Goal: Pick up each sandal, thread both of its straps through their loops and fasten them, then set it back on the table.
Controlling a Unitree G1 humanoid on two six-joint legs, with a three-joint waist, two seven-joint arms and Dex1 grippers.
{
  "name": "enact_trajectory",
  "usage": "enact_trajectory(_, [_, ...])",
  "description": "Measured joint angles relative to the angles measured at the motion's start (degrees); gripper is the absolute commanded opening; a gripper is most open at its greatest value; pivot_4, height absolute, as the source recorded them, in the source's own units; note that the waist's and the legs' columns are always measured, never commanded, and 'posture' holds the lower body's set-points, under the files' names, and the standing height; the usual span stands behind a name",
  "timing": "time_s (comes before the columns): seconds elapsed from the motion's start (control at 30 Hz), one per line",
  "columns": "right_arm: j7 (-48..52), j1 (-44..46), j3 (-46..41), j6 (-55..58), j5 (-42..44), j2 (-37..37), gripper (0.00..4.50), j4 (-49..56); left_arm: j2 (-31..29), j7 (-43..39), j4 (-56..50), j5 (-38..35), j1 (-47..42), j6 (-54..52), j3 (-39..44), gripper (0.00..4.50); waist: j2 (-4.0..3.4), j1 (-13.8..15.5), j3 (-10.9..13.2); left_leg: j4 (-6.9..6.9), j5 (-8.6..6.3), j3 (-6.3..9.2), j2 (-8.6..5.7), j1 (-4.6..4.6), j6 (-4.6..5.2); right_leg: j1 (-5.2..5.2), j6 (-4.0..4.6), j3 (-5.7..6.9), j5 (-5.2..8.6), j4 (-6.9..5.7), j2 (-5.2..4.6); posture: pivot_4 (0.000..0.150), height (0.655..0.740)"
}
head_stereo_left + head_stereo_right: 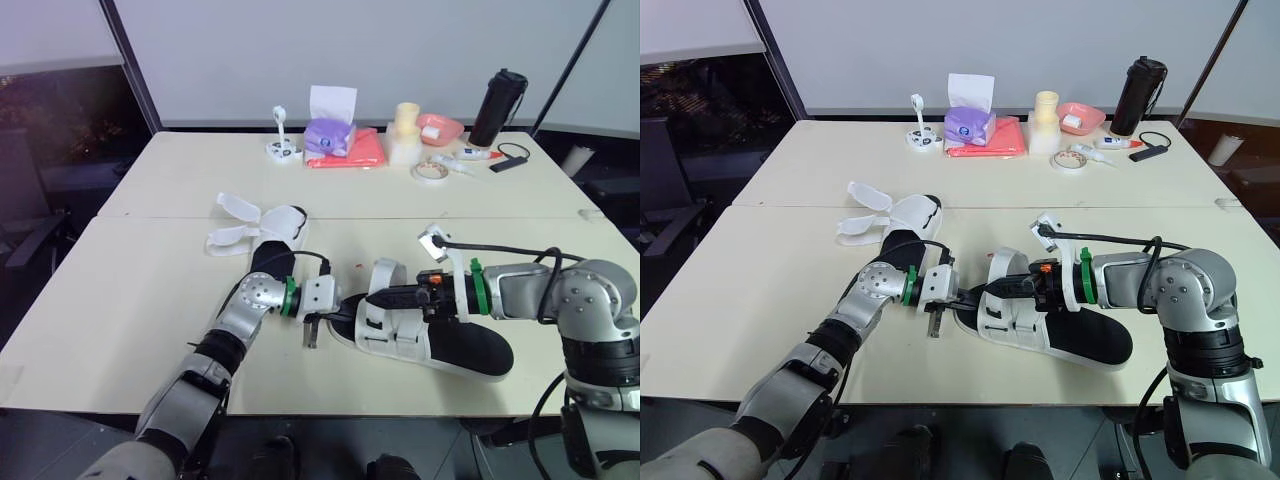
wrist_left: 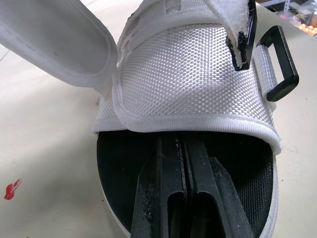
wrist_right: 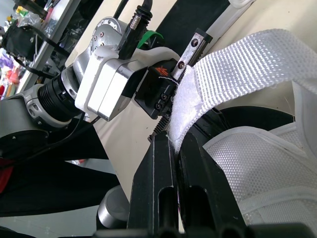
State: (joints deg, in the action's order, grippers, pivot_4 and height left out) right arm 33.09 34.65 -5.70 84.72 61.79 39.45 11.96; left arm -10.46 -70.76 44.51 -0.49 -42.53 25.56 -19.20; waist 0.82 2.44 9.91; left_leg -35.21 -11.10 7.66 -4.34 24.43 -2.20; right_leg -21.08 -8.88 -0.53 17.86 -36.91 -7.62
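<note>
At the far side, a purple tissue pack [image 1: 330,135] sits left of a pink bowl [image 1: 441,129] and a tall black flask [image 1: 498,107].

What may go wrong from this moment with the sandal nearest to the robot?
1. The right pincer holds the strap only near its end; it may slip before reaching the black loop.
2. The left pincer seems to rest shut on the insole, so the sandal may slide when pulled.

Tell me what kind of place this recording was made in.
Probably an office or lab room set up for robot trials: two pale tables pushed together before a plain white wall panel, with everyday clutter along the far edge, such as a tissue box, a roll of tape and a black flask.
</note>
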Motion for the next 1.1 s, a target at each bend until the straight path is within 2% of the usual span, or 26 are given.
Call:
enact_trajectory(0.3, [0.0, -3.2, 0.0, 0.2, 0.4, -0.1, 0.07, 1.5, 0.0, 0.0, 0.0, 0.0, 0.0, 0.0, 0.0, 0.0, 0.0, 0.0, 0.0, 0.0, 0.0, 0.0, 0.0, 0.0, 0.0, 0.0, 0.0, 0.0, 0.0, 0.01, 0.0, 0.15, 0.74])
enact_trajectory(1.1, [-1.7, -3.6, -1.6, 2.6, 2.0, -1.9, 0.07, 2.3, 0.2, 0.6, 0.2, 0.0, 0.0, 0.2, 0.0, 0.0, 0.0, 0.0, 0.0, 0.01, 0.0, 0.01, 0.0, 0.01, 0.0, 0.0, 0.0, 0.0, 0.0, 0.05, 0.0, 0.15, 0.74])
